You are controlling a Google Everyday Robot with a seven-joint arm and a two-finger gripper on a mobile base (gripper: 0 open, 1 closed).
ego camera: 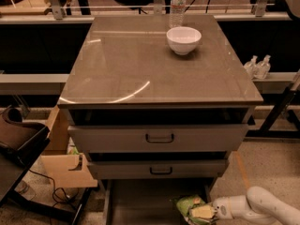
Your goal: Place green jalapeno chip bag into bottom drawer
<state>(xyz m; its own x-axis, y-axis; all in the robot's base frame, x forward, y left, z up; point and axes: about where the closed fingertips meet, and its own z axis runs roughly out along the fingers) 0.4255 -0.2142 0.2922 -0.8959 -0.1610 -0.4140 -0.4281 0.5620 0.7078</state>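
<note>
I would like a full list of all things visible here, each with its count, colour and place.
cabinet: one, grey-brown top, centre
bowl: one, white, on the cabinet, back right
water bottle: one, clear, behind the bowl
drawer fronts: two, grey, dark handles, under the top
bottom drawer: one, grey, pulled open, lowest
chip bag: one, green, at the bottom drawer's right side
small bottles: two, pale, right of the cabinet
cardboard box: one, tan, left
arm: one, white, bottom right
gripper: one, pale, at the chip bag
</note>
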